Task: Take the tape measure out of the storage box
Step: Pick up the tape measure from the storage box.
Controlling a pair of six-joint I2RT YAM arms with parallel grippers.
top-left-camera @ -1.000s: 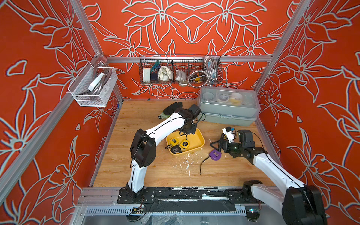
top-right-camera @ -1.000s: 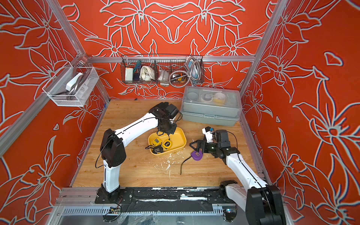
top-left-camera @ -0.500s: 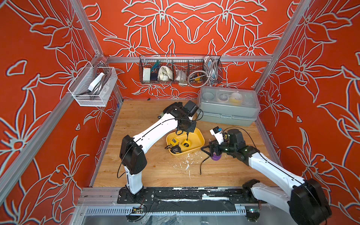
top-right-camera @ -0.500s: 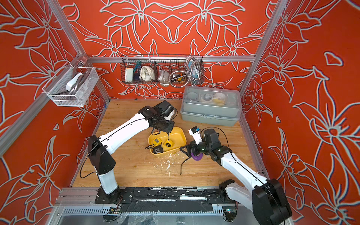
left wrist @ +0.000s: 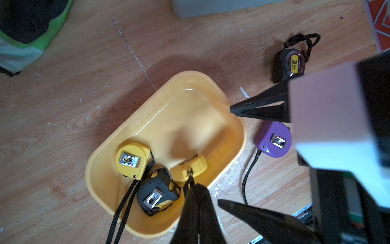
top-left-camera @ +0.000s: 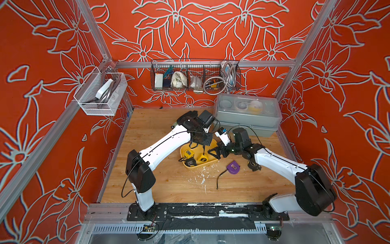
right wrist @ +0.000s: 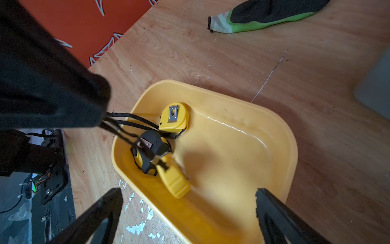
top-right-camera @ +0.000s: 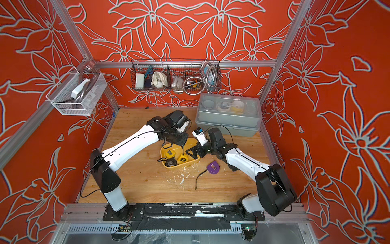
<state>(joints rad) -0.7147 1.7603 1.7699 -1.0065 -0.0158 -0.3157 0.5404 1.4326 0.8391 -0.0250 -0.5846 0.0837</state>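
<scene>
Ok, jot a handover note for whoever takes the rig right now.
Left claw shut on the strap of the tipped yellow tape measure, which is inside the storage box.
Right claw open, empty, over the box.
Flat yellow tape and black tape also in the box.
Purple tape and yellow-labelled dark tape lie on the table outside.
Done: strap gripped. Left: lift it out.

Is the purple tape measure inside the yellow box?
No, the purple tape measure lies on the table just outside the box, by its rim.
</scene>
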